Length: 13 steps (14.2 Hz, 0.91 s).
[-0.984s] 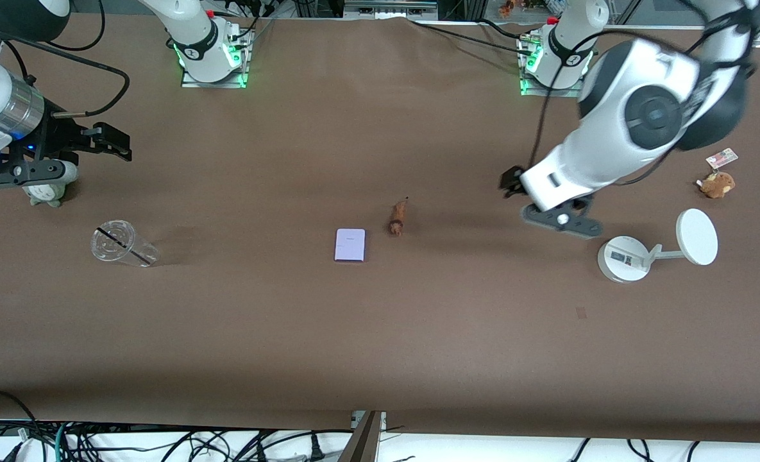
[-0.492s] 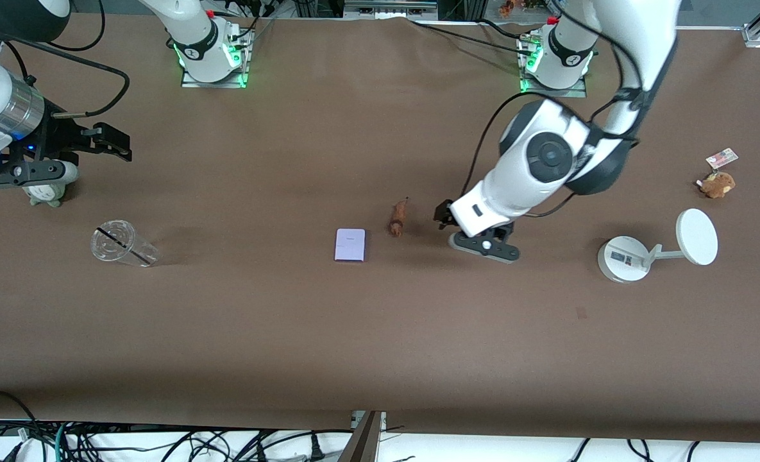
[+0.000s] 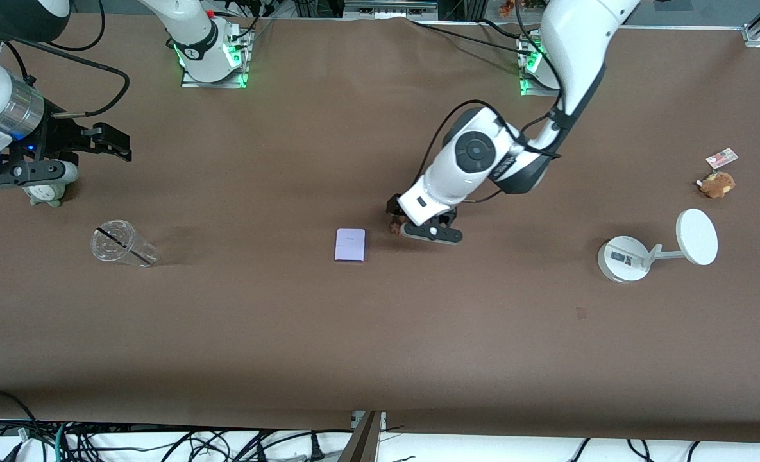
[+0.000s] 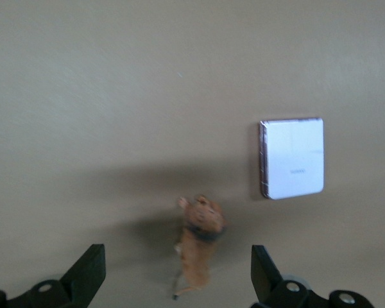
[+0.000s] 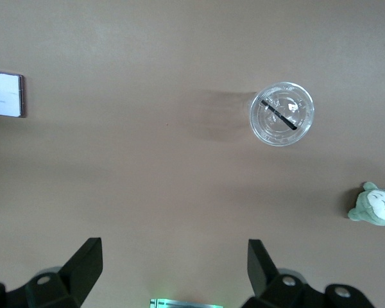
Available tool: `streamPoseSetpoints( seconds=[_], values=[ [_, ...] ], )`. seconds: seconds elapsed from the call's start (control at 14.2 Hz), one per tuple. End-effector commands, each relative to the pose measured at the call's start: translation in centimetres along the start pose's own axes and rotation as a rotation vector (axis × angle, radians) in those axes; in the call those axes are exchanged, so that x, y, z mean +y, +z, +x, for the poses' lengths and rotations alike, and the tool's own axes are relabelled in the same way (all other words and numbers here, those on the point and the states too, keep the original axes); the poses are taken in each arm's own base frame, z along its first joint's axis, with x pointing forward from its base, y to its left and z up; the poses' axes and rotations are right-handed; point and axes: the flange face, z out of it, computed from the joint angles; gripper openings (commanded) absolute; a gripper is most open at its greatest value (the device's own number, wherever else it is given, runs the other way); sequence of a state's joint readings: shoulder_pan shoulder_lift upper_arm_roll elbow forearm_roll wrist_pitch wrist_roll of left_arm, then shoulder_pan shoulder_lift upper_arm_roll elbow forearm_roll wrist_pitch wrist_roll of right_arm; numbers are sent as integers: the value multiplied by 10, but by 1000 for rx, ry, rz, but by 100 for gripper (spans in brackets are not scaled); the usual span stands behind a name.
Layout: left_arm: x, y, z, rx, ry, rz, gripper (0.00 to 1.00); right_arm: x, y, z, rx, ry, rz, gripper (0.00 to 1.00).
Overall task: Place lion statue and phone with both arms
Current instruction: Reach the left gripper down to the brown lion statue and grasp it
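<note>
While its jaws stand spread wide with nothing between them, the left gripper point(image 3: 418, 228) hangs low over the lion statue point(image 4: 199, 247), which lies on the brown tabletop point(image 3: 380, 333) near the middle. In the left wrist view the two dark fingertips point(image 4: 86, 273) sit either side of the little orange-brown figure, apart from it, not touching. From the front camera only a sliver of the statue shows past the gripper's body. Just beside the statue, toward the right arm's end of the tabletop and a touch nearer to the front camera, lies the phone point(image 3: 350, 245), a pale-lavender slab flat on its back, clear of the gripper.

The right gripper point(image 3: 107, 142) waits up in the air at the right arm's end of the tabletop, its jaws also parted and empty. Its wrist hangs over a grey-green plush creature point(image 3: 46, 191). Nearer to the front camera than that plush lies a clear plastic cup point(image 3: 120, 244) with a dark straw across its mouth.

At the left arm's end stands a white stand point(image 3: 655, 247) with a round base and a disc on an arm. Farther from the front camera than the stand sits a small tan plush toy point(image 3: 717, 184) with a tag point(image 3: 721, 157) beside it.
</note>
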<state>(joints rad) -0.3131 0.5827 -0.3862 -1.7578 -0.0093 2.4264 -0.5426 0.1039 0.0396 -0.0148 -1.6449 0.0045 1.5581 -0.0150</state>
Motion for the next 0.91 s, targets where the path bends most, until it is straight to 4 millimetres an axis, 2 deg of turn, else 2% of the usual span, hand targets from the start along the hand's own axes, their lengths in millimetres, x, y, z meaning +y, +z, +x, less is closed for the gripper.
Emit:
streamPoseSetpoints(
  seconds=[0.0,0.14,0.28,0.63,0.7,0.84],
  values=[
    [9,22,-6,41,27,44,100,1,-5,1,-1,-17,11,100],
    [9,46,-12,60,62,109,100,3,-5,1,0,-14,12,100],
    [31,66,-32,70,20,139,100,1,-5,1,-1,-17,11,100],
    [35,82,-36,125,25,154,100,3,-5,1,0,-14,12,100],
    [34,82,-35,131,25,149,95,3,-5,1,-2,-14,12,100],
    [34,81,-34,134,25,149,63,1,-5,1,-2,-17,11,100]
  ],
)
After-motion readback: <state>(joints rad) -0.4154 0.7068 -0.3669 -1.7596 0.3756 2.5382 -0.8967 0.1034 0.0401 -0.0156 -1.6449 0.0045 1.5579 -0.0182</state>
